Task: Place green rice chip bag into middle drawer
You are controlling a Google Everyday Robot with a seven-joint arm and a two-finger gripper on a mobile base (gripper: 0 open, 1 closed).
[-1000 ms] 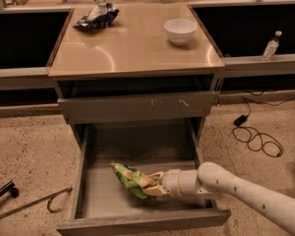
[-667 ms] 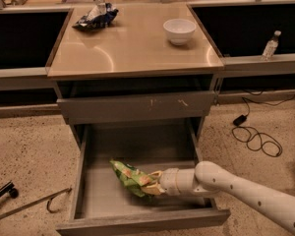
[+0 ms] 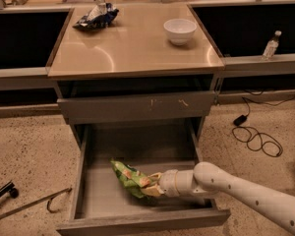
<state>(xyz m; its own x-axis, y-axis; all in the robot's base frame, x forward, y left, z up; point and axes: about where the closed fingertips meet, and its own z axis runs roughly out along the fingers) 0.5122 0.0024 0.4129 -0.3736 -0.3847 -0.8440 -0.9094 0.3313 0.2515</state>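
Note:
The green rice chip bag (image 3: 130, 178) lies inside the open middle drawer (image 3: 95, 199), near its middle front. My gripper (image 3: 154, 186) reaches in from the right on a white arm and is opening around the bag's right end. The bag rests low, at or just above the drawer floor; I cannot tell if it touches. The drawer is pulled fully out, with tall grey sides.
A grey drawer front with pale scratches (image 3: 137, 107) sits shut above. On the cabinet top (image 3: 132, 53) are a white bowl (image 3: 180, 31) and a dark blue snack bag (image 3: 96, 16). A black cable (image 3: 255, 136) lies on the floor right; a metal rod (image 3: 29, 204) lies left.
The arm and the bag have shifted slightly to the left inside the drawer; the gripper has begun to open.

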